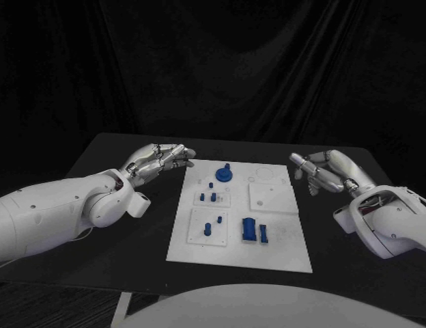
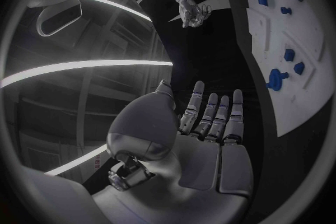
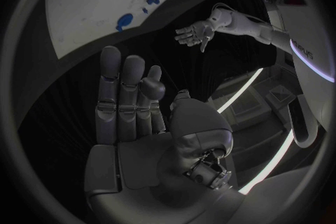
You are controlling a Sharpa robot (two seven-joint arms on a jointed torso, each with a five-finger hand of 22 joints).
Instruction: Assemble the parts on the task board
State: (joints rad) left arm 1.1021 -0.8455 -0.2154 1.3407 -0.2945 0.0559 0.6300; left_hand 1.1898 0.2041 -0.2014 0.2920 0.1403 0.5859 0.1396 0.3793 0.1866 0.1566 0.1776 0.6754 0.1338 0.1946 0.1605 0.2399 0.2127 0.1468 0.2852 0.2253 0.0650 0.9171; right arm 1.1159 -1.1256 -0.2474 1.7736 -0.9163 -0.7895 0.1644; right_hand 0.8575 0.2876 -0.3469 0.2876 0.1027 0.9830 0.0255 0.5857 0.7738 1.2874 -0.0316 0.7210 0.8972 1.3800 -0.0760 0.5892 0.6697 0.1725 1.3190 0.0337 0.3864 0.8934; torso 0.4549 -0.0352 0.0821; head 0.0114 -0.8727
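My left hand (image 1: 159, 161) and right hand (image 1: 321, 172) hover empty, the left open, the right only slightly open, flanking the white rectangular task board (image 1: 241, 219). Its small blue parts (image 1: 251, 229) lie on it; whether assembly is starting or finished, I cannot tell.

Blue parts (image 1: 250, 228) lie on the white task board (image 1: 282, 256), on a black table (image 1: 105, 154).

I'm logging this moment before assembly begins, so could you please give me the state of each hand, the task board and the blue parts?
left hand: open, holding nothing, beside the board's far left corner.
right hand: only slightly open, holding nothing, off the board's right edge.
task board: flat on the table, untouched by either hand.
blue parts: on the board, none gripped.
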